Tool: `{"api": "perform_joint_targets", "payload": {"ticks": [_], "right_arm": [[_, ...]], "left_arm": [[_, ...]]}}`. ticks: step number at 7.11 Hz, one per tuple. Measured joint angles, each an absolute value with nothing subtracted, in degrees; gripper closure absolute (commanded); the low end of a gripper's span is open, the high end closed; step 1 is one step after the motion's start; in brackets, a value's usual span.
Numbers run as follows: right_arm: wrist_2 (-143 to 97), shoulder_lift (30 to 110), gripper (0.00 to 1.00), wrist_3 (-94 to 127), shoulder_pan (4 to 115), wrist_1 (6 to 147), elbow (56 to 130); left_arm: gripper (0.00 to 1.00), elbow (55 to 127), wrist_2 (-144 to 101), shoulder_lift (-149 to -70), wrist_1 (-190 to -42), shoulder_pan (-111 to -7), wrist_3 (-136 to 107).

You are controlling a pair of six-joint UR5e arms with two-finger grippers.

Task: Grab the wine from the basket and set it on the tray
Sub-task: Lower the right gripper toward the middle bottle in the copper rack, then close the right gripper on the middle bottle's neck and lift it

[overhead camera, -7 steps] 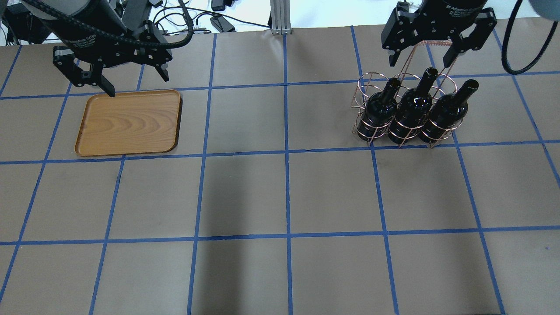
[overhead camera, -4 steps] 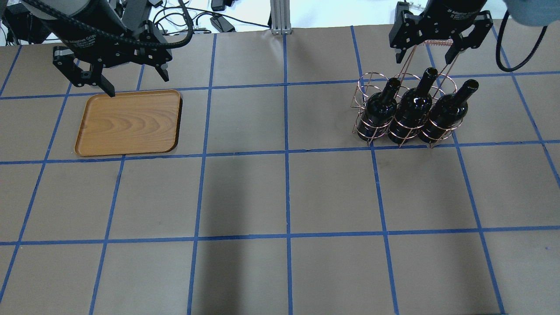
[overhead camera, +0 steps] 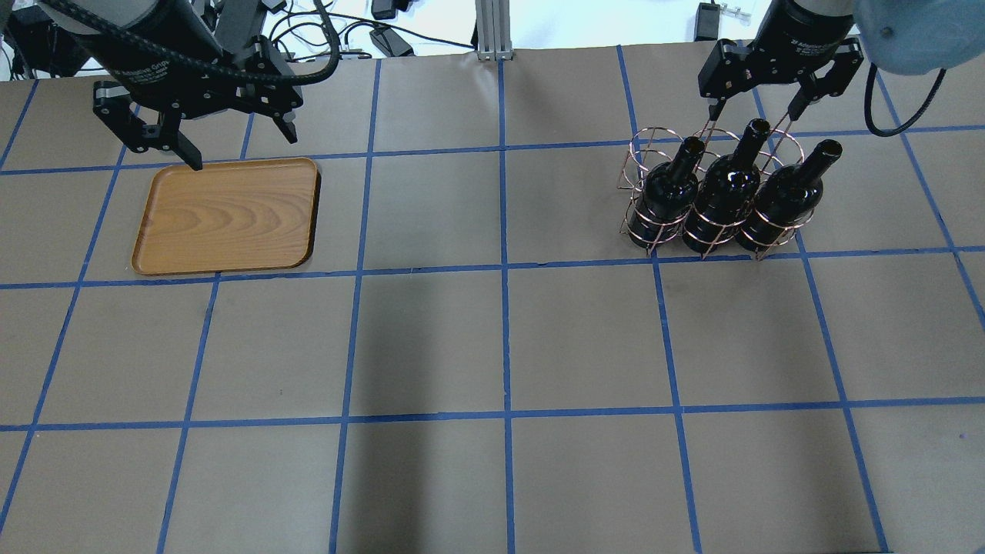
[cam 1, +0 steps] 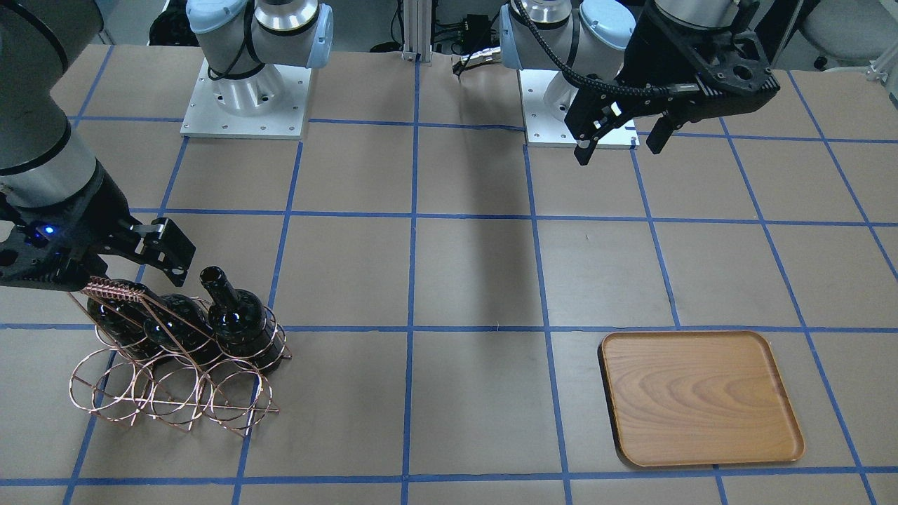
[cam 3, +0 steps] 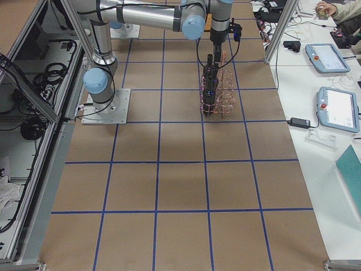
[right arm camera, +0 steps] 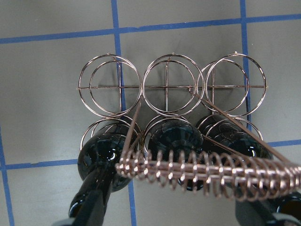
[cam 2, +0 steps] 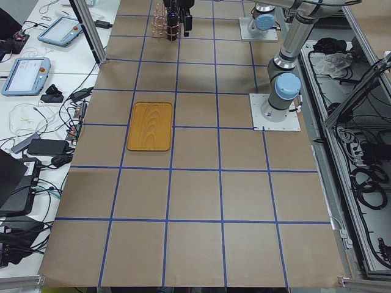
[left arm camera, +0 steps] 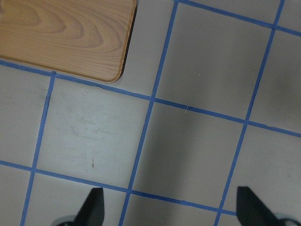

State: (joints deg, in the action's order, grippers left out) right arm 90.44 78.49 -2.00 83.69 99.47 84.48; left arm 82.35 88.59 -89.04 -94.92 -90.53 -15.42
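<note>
The three wine bottles (overhead camera: 723,196) stand side by side in the basket (overhead camera: 642,154), which sits on the table well apart from the tray (overhead camera: 227,215). From overhead I read them as glossy, near-black glass with slim necks and open mouths. The right wrist camera shows me the rack's layout: two rows of three copper wire rings, with the bottles (right arm camera: 101,157) filling one row. It also shows the coil-wrapped handle bar (right arm camera: 211,172) crossing just above their shoulders. The front-facing camera shows one neck clearly (cam 1: 235,319); wire and the arm screen the other two.

The right gripper (overhead camera: 752,115) hangs over the handle with its fingers spread wide, grasping nothing. The left gripper (overhead camera: 245,150) is likewise spread and empty, both fingertips high above bare table, clear of the tray. The tray is flat light wood grain with rounded corners and a dark rim. The table (overhead camera: 431,338) is covered in matte brown paper, crossed by blue tape lines (overhead camera: 504,308).
</note>
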Motion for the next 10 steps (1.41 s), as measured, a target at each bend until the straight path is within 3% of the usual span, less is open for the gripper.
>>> {"api": "perform_joint_targets", "payload": {"ticks": [7,10], "right_arm": [[91.0,76.1,0.04,-7.0,82.9,103.7,87.2],[90.4,76.1,0.22,-7.5,81.6,103.9,88.2]], "left_arm": [[0.00,82.4,88.6,-89.0,-94.9,-90.5,-15.4],[0.00,82.4,88.7,-89.0,-94.9,-90.5,-15.4]]}}
